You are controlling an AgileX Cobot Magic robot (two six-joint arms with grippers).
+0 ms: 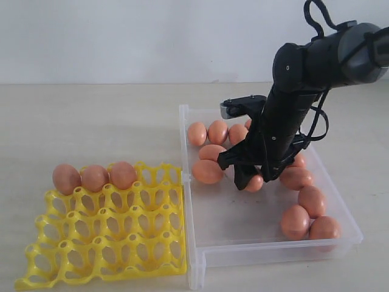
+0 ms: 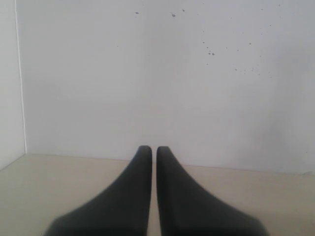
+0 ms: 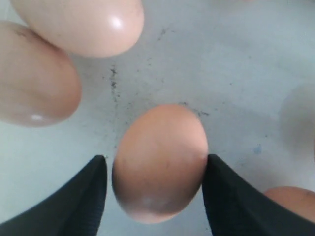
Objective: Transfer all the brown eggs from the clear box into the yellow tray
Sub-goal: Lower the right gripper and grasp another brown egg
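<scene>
My right gripper [image 1: 250, 176] reaches down into the clear box [image 1: 237, 225] and stands open around one brown egg [image 3: 160, 160]. One finger touches the egg and a thin gap shows at the other finger [image 3: 93, 191]. This egg [image 1: 255, 183] rests on the box floor. Several more brown eggs lie in the box, such as one [image 1: 207, 171] just to the left and one [image 1: 295, 221] at the front right. The yellow tray [image 1: 109, 243] lies left of the box with three eggs [image 1: 94, 177] in its back row. My left gripper [image 2: 153, 148] is shut, empty, and faces a white wall.
The box's low left wall [image 1: 185, 182] stands between the held-round egg and the tray. Several other eggs [image 3: 34, 83] lie close beside my right gripper in the right wrist view. The arm's black forearm [image 1: 292, 109] hangs over the back of the box.
</scene>
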